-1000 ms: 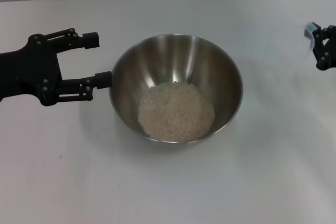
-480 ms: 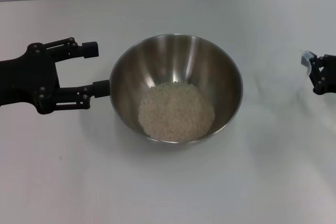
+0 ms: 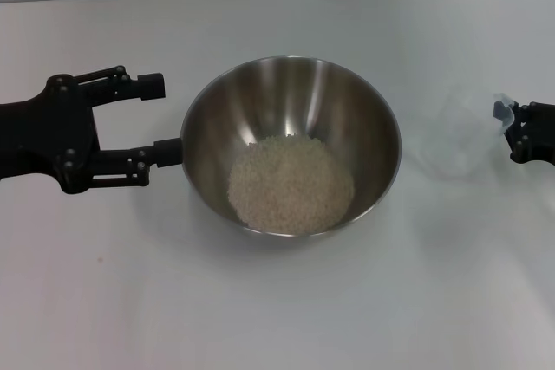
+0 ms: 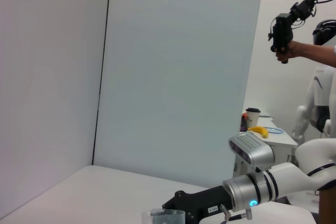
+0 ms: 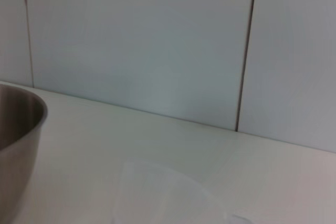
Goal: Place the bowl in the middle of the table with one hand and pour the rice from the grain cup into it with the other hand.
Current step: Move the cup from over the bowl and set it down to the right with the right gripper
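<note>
Two grippers flank the bowl, which sits mid-table holding a mound of rice. Its rim also shows in the right wrist view. The left gripper stands open, its fingers just left of the bowl. The right gripper, cut off by the frame edge, grips the grain cup, a faint translucent shape that looks to rest on the table.

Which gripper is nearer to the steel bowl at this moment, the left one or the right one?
The left. The left gripper is open right beside the bowl, one fingertip at its rim. The right gripper is far off at the table edge, by the grain cup.
</note>
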Robot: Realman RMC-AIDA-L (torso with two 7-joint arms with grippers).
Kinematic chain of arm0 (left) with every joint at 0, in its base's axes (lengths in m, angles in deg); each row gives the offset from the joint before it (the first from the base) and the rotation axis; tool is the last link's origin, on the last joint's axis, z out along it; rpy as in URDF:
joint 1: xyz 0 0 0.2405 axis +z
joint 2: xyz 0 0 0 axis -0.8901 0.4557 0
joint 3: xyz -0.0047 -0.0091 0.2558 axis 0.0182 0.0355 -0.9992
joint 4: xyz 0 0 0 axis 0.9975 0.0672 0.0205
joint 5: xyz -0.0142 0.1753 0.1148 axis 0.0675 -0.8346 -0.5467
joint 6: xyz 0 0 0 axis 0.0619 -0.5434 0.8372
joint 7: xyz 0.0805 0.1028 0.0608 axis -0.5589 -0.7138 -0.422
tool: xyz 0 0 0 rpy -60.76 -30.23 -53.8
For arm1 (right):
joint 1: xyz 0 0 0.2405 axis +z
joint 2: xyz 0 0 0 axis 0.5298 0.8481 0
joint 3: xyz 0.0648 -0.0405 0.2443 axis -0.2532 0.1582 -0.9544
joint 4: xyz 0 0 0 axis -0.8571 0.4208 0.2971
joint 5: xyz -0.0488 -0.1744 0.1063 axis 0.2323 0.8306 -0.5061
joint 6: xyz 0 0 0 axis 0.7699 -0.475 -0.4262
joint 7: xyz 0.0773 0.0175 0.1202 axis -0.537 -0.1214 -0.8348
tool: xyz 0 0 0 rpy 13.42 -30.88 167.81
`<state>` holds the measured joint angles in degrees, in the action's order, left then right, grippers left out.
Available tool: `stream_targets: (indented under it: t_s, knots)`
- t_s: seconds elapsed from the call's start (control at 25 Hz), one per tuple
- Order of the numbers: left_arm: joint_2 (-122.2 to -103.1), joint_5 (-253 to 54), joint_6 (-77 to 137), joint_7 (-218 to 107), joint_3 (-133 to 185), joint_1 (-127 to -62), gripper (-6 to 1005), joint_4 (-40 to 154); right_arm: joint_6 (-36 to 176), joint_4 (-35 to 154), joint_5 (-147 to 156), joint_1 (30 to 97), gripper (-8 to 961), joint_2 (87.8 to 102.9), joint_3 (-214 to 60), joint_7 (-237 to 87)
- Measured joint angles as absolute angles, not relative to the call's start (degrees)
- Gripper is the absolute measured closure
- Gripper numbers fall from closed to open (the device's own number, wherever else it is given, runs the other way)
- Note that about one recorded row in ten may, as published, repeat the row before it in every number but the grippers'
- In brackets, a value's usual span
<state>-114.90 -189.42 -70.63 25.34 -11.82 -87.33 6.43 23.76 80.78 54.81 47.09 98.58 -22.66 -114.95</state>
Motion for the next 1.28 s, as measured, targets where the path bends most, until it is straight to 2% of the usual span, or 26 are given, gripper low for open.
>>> stream_targets:
  t_s: [0.36,0.56,0.76,1.12,1.28]
  knots:
    - [-114.66,-189.5,-70.9,24.8,-11.8,-87.5,153,6.4,22.5,81.2,54.6,46.9,936,98.73,-22.6,-114.8]
    - [-114.6,-189.5,-70.9,24.8,-11.8,-87.6,153,6.4,20.8,81.5,54.8,46.6,801,98.73,-24.9,-114.7]
    - [-114.52,-189.5,-70.7,24.8,-11.8,-87.7,153,6.4,19.2,81.3,54.9,45.7,785,98.57,-26.2,-114.7]
    - [-114.62,-189.5,-70.8,24.8,-11.8,-87.9,153,6.0,15.9,80.7,55.4,44.1,602,97.97,-26.2,-116.3]
    - [-114.67,-189.4,-70.9,24.8,-11.8,-88.0,153,6.0,17.1,80.2,55.5,44.2,589,97.51,-26.2,-118.2]
